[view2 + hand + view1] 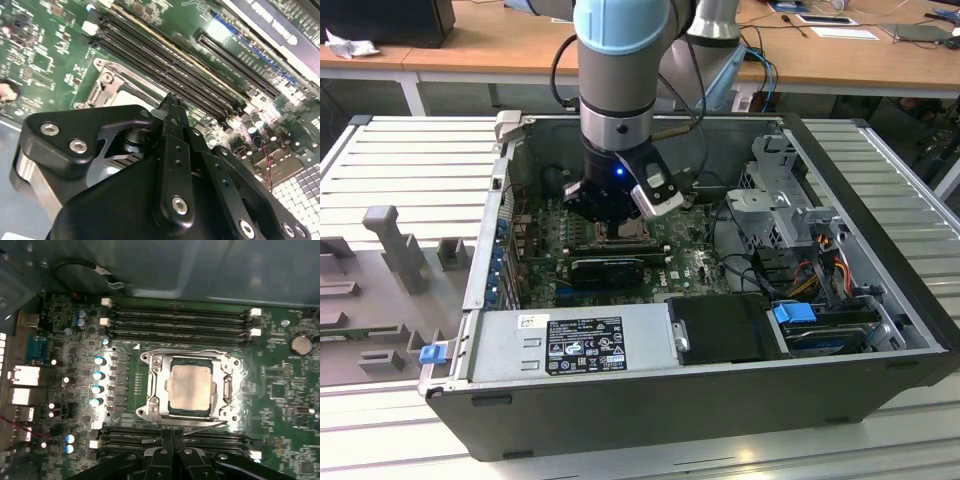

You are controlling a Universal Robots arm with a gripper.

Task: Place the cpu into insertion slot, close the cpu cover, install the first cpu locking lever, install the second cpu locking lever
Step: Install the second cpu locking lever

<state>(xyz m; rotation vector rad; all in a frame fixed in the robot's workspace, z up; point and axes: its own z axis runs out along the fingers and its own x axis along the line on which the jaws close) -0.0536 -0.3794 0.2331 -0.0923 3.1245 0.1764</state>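
My pincer (172,445) is clenched, its two fingers pressed together, and it grasps nothing. In the first wrist view it sits at six o'clock from the insertion slot (150,390), just over the long black memory slots (180,322).

Going left to right in the first wrist view: first come the small blue round caps (98,375) at nine o'clock from the slot. Then the slot itself, with the cpu (190,386) lying flat inside it. The cpu cover (160,362) is down around the chip, with the chip showing through its window. A thin wire lever (197,429) runs along the six o'clock side, right beside my fingertips. At three o'clock, well apart, is a round coin battery (300,344).

In the exterior view my pincer (610,215) is deep in the computer case (720,400).

What could go wrong, I think: my tips are very close to the lever. If I push a bit crooked, I may slip off it and scratch the green board (280,385) or bump the memory slots. If the lever misses its hook, the cover could spring up.
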